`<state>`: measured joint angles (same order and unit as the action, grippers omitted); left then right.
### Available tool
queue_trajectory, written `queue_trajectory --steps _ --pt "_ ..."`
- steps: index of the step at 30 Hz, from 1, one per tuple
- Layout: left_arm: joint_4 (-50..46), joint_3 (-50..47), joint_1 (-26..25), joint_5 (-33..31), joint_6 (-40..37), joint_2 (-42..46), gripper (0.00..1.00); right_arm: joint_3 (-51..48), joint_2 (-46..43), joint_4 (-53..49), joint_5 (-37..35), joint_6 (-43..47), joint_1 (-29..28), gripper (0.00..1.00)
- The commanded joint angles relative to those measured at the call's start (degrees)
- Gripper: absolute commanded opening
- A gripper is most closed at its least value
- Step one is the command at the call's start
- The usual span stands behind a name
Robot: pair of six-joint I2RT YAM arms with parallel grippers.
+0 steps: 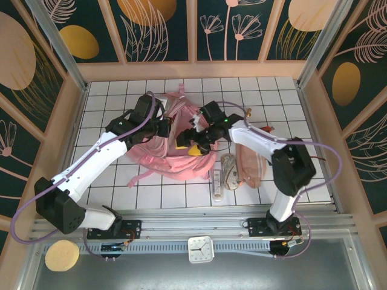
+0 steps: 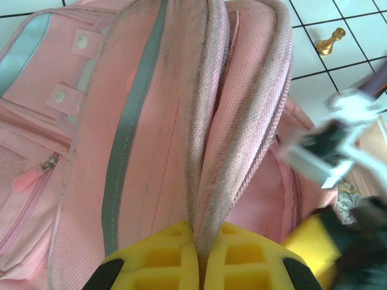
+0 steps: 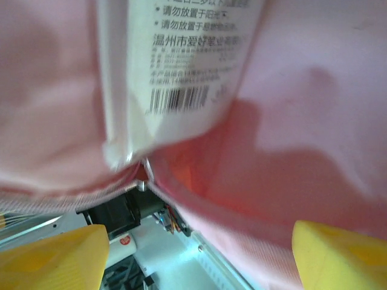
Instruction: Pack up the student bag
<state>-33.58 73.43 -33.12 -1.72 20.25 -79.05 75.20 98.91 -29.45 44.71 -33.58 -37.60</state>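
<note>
The student bag [image 1: 172, 158] is a soft pink backpack lying in the middle of the tiled table. In the left wrist view its grey-trimmed zip rim [image 2: 208, 157] runs straight down into my left gripper [image 2: 201, 241], which is shut on that fold of fabric. Seen from above, the left gripper [image 1: 163, 125] sits at the bag's top left. My right gripper [image 1: 192, 144] reaches into the opening from the right. Its yellow fingers [image 3: 54, 260] stand wide apart, open, with the bag's rim [image 3: 242, 223] crossing between them. A white packet with a barcode label [image 3: 181, 66] lies inside the bag beyond the fingertips.
Right of the bag lie a peach pouch [image 1: 249, 162], a patterned pouch [image 1: 228, 170] and a slim white item [image 1: 217, 181]. A gold chess piece [image 2: 331, 41] stands on the tiles behind. A small clock [image 1: 199, 249] and a round wooden disc [image 1: 61, 255] rest by the arm bases.
</note>
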Motion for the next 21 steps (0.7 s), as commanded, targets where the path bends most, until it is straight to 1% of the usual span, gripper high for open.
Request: queue_trajectory --steps 1,3,4,5,7,8,9,10,11,12,13,15,16,17,18,20,21 --pt "8.01 0.84 -0.05 0.18 -0.22 1.73 0.0 1.93 -5.75 -12.95 -5.07 3.27 3.17 0.8" --pt "7.86 0.62 -0.1 0.17 -0.43 1.86 0.0 1.83 -7.54 -12.48 -6.86 1.7 5.66 0.79" --pt "7.79 0.5 -0.1 0.14 -0.52 2.05 0.0 1.47 -7.87 -11.42 -7.59 0.46 5.96 0.76" --pt "7.69 0.33 -0.1 0.05 -0.64 2.34 0.0 1.36 -7.64 -10.13 -7.54 -0.27 8.15 0.68" --pt "7.57 -0.03 -0.1 0.11 -0.71 3.0 0.0 2.24 -5.33 -5.06 -5.51 -1.71 8.81 0.42" --pt "7.41 -0.04 -0.1 0.18 -0.8 3.18 0.0 2.98 -3.87 -2.46 -4.48 -2.15 8.51 0.35" --pt "7.1 0.28 -0.1 0.22 -0.82 3.24 0.0 3.98 -2.09 -0.57 -4.3 -2.8 8.02 0.33" --pt "6.76 0.89 -0.1 0.21 -0.92 3.2 0.0 5.28 -0.52 -0.79 -4.93 -3.33 7.9 0.32" --pt "6.41 1.44 -0.1 0.22 -1.01 3.07 0.0 7.11 0.4 -2.42 -6.01 -3.37 8.09 0.33" --pt "6.13 1.95 -0.1 0.22 -1.1 2.92 0.0 8.99 0.47 -5.21 -9.03 -2.87 8.52 0.43" --pt "6.12 2.39 -0.1 0.47 -1.02 2.68 0.0 10.04 -0.49 -7.94 -13.91 -2.64 9.11 0.56" --pt "6.53 2.36 -0.1 1.36 -0.72 2.24 0.0 9.82 -3.98 -12.9 -21.87 -2.55 11.43 0.74" --pt "6.91 2.12 -0.1 1.79 -0.53 1.9 0.0 8.49 -6.21 -15.22 -25.34 -2.32 13.14 0.8" --pt "7.15 1.94 -0.1 1.96 -0.45 1.7 0.0 6.55 -8.23 -16.95 -27.64 -2.24 14.99 0.84" --pt "7.36 1.7 -0.1 2.15 -0.39 1.58 0.0 3.88 -10.34 -18.74 -29.59 -2.18 17.6 0.86" --pt "7.93 1.08 -0.1 2.24 -0.44 1.69 0.0 -2.31 -14.47 -20.55 -30.47 -1.37 22.28 0.86" --pt "8.23 0.86 -0.1 2.22 -0.55 1.74 0.0 -5.77 -16.19 -21.34 -31.8 -0.85 24.32 0.89"
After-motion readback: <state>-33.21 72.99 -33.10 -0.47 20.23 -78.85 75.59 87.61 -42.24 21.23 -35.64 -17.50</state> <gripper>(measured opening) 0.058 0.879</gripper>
